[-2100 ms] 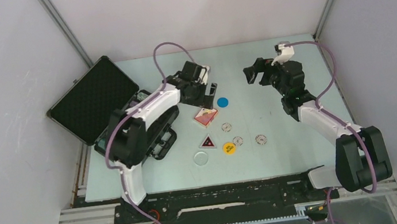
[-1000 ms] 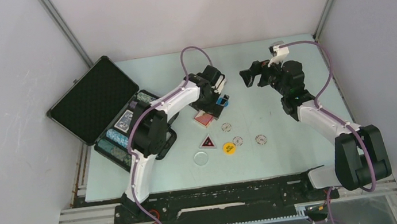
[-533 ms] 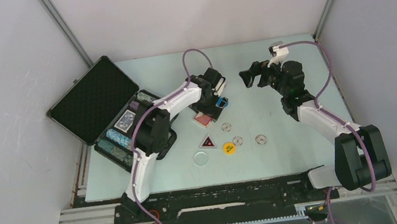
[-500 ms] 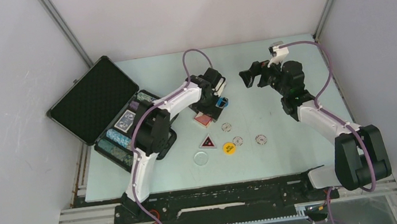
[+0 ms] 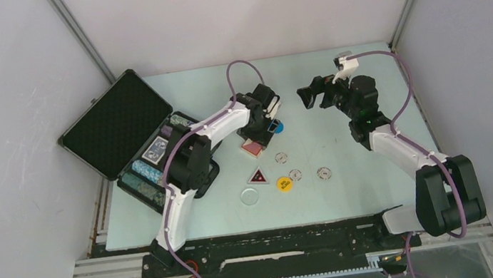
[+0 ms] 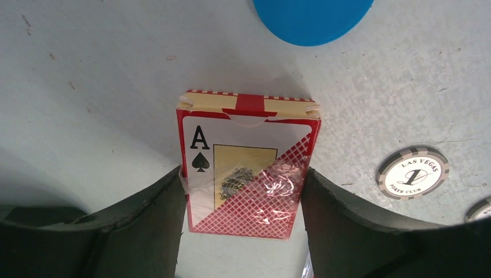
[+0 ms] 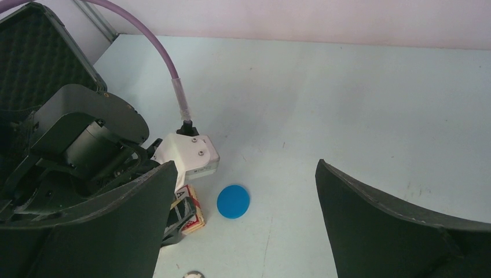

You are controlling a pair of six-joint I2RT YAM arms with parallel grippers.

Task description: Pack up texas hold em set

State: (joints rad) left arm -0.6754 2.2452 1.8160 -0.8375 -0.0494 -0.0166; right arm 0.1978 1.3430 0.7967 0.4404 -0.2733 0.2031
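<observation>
Pale green table (image 5: 344, 140) carries everything, and the biggest piece on it is the black briefcase (image 5: 116, 124), lying open well off to the outer side of the left gripper (image 6: 243, 191), foam-lined lid tipped back. Chip rows (image 5: 140, 180) and a card deck (image 5: 154, 150) sit in its base. The left gripper is stretched out over the middle of the table with its two fingers pressed against the long sides of a red card deck (image 6: 246, 174), which lies flat, ace of spades up. The right gripper (image 7: 243, 168) hangs apart from it, spread wide with nothing between the fingers. Just past the left fingertips lies a blue disc (image 6: 312, 17), close to the deck's flap end but not touching. A Las Vegas chip (image 6: 412, 172) rests just beside the finger on the right arm's side. Nearer the arm bases sit a dark triangular marker (image 5: 257, 176), a yellow disc (image 5: 284, 183) and a clear disc (image 5: 250, 196).
</observation>
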